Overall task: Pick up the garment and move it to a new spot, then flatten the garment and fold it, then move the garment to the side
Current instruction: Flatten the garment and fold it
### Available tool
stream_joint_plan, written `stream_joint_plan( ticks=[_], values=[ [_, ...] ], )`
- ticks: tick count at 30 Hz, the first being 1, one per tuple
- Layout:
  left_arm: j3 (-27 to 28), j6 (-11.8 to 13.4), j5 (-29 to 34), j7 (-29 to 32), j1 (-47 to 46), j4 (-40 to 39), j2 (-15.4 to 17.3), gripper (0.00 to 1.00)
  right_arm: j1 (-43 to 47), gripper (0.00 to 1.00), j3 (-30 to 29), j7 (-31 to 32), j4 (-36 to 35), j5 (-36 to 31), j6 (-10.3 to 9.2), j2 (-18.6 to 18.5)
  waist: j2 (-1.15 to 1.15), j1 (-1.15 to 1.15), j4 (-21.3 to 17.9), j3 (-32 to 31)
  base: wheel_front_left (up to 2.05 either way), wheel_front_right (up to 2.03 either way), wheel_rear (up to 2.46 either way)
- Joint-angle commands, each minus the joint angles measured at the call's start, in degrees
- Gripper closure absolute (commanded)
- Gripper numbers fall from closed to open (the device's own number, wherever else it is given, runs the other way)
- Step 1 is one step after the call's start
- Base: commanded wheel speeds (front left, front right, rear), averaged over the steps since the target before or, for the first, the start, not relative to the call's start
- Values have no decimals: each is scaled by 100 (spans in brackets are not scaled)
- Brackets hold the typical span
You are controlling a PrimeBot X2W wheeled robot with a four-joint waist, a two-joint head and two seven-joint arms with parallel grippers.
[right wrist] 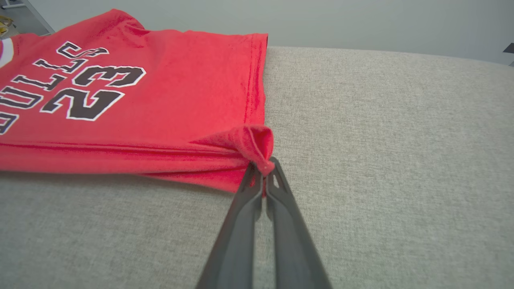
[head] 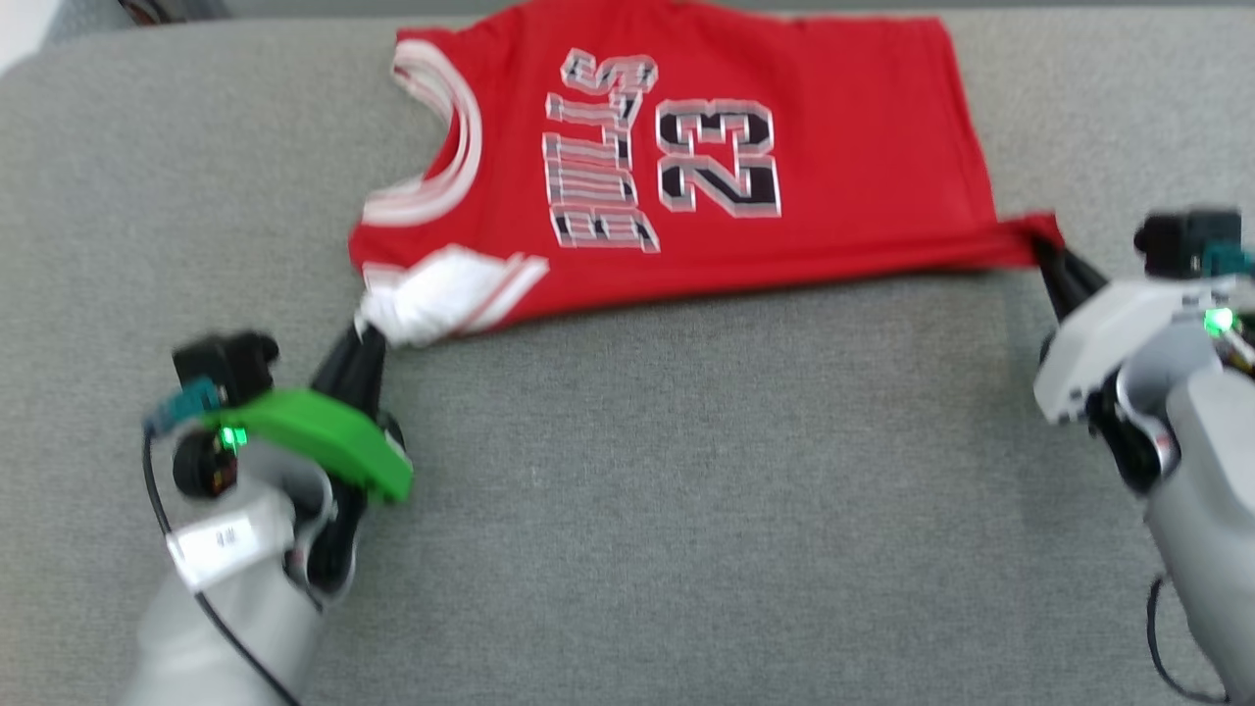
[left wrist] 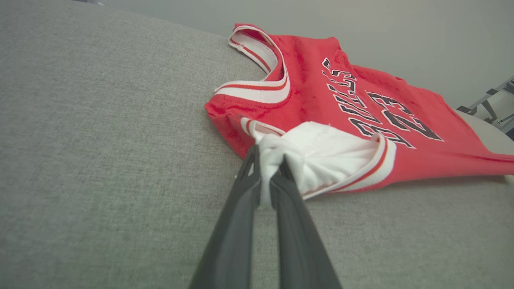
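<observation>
The garment is a bright red jersey with white striped trim and dark lettering, spread over the grey cushioned surface at the top of the head view. My left gripper is shut on its bunched white sleeve at the near left corner; the left wrist view shows the white cloth pinched between the dark fingers, gripper. My right gripper is shut on the red hem corner at the near right. In the right wrist view the folded hem sits between the fingertips, gripper.
The grey surface reaches wide in front of the garment, between my two arms. Its far edge runs just behind the jersey, with a pale wall beyond. A metal frame stands past the far right edge in the left wrist view.
</observation>
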Motion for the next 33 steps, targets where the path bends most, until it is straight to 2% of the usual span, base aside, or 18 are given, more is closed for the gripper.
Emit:
stream_joint_plan(
  ticks=[1,6,10,11,18,26,33],
  values=[
    [87,86,50,-32,334,-140,122,100,335,100,-90,30,-181,56,-12,-143,0,1,55,-607,0,0,0],
    [147,349,-20,-23,1326,-800,217,100,1539,100,-414,335,-1144,55,-12,-196,0,1,56,-924,0,0,0],
    [187,583,-123,70,2034,-1500,313,100,2546,100,-955,637,-2059,-246,-12,-102,0,1,47,-1095,0,0,0],
    [219,805,-225,154,2701,-2084,390,100,3571,100,-1565,1073,-3072,-665,-12,252,0,1,30,-1251,0,0,0],
    [244,1244,-350,541,3683,-3049,654,100,5034,100,-2186,1948,-4743,-1166,-12,1035,0,1,-1,-1358,0,0,0],
    [267,1622,-411,919,4205,-3916,882,100,5678,100,-2384,2465,-5502,-1261,-12,1401,0,1,17,-1297,0,0,0],
    [99,1547,-164,1044,3551,-3946,906,100,5260,100,-2317,2574,-5547,-1246,-12,1358,0,1,9,-961,0,0,0]
  ],
)
